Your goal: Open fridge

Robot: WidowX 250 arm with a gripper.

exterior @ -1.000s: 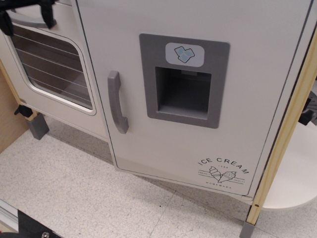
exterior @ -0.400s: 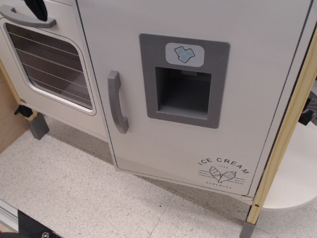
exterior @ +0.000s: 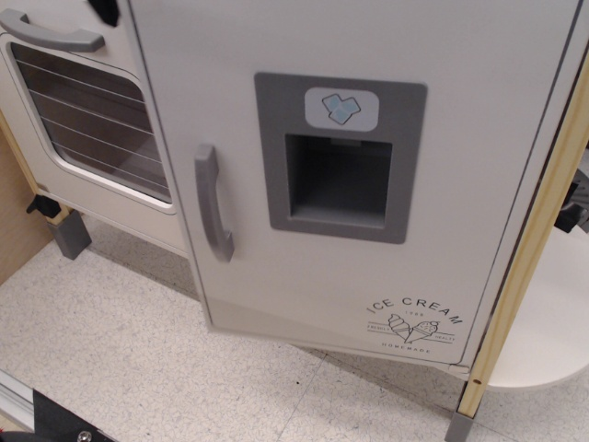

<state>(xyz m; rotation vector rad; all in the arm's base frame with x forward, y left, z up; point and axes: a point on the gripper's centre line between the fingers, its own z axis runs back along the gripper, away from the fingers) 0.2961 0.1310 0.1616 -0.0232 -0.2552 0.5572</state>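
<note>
Although the fridge (exterior: 368,166) fills most of the view, its door looks only slightly ajar: the left, handle-side edge seems to stand a little proud of the cabinet, with a dark wedge of shadow along the bottom near the floor (exterior: 138,341). I judge the opening step to be barely begun, with most of the swing yet to come. The grey vertical handle (exterior: 212,203) sits on the door's left side, beside the grey ice-dispenser recess (exterior: 339,180), and the "ICE CREAM" logo (exterior: 414,322) is at lower right. To the left is the oven door (exterior: 87,129) with its window and wire racks. The claw (exterior: 104,9) shows only as a dark scrap at the top edge, far left of the fridge door and above the oven handle (exterior: 51,32); whether it is spread or pressed together I cannot tell, and the arm's pose is out of frame. The next move probably calls for pulling the door's free left edge outward, round the right-hand hinge.
</note>
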